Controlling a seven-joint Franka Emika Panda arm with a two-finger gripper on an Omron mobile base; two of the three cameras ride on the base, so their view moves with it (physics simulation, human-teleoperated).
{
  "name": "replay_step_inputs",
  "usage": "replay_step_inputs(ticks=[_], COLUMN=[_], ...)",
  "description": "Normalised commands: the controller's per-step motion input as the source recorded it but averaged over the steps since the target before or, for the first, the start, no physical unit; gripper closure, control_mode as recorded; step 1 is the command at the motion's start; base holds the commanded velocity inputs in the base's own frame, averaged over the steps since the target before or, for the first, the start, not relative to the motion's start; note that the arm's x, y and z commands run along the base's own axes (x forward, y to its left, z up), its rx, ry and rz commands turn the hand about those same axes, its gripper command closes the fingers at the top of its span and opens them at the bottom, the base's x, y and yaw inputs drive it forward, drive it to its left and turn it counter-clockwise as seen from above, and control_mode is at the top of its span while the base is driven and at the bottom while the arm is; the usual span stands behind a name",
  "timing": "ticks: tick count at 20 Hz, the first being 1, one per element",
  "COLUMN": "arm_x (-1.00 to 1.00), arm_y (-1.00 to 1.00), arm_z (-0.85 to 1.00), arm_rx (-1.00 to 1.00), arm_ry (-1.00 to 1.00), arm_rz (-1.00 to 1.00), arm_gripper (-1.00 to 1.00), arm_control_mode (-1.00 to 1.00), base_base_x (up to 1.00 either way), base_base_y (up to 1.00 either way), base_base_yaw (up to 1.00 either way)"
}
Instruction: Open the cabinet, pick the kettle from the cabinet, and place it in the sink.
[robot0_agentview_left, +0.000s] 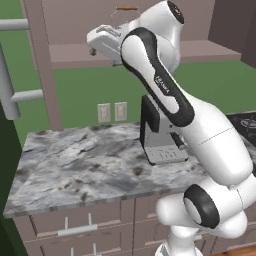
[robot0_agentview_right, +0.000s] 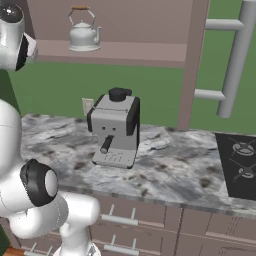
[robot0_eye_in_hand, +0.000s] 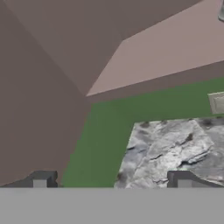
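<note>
The cabinet (robot0_agentview_right: 125, 50) stands open, both doors swung out, with silver bar handles at the left (robot0_agentview_left: 7, 70) and at the right (robot0_agentview_right: 235, 60). The small silvery kettle (robot0_agentview_right: 84, 34) with its arched tan handle (robot0_agentview_left: 126, 7) sits upright on the cabinet shelf (robot0_agentview_left: 70, 54). My gripper (robot0_eye_in_hand: 112, 180) is open and empty, raised to shelf height at the cabinet's left part (robot0_agentview_left: 100, 42), left of the kettle and not touching it. In the hand view a sliver of the kettle (robot0_eye_in_hand: 222, 11) shows at the top right edge. The sink is out of view.
A boxy grey-and-black coffee machine (robot0_agentview_right: 115, 130) stands on the marble counter (robot0_agentview_left: 75, 165) below the shelf. A black stove top (robot0_agentview_right: 240, 165) lies to the right. Wall outlets (robot0_agentview_left: 112, 112) sit on the green wall. Drawers (robot0_agentview_right: 120, 220) run under the counter.
</note>
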Motion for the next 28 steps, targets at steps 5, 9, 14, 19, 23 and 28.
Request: replay_step_inputs(ticks=[5, 9, 14, 19, 23, 28], arm_x=[0.09, 0.16, 0.22, 0.24, 0.23, 0.26], arm_y=[-0.37, -0.37, -0.36, -0.34, -0.29, -0.22], arm_z=[0.05, 0.11, 0.12, 0.17, 0.17, 0.08], arm_rx=[-0.13, -0.13, -0.11, -0.10, -0.12, -0.12], arm_ry=[-0.01, 0.00, 0.00, -0.02, -0.07, -0.15], arm_rz=[-0.36, -0.27, -0.21, -0.14, -0.05, 0.00], arm_gripper=[-1.00, -1.00, -1.00, -1.00, -1.00, -1.00], arm_control_mode=[-1.00, -1.00, -1.00, -1.00, -1.00, -1.00], base_base_x=[0.00, 0.00, 0.00, 0.00, 0.00, 0.00], base_base_y=[0.00, 0.00, 0.00, 0.00, 0.00, 0.00], base_base_yaw=[0.00, 0.00, 0.00, 0.00, 0.00, 0.00])
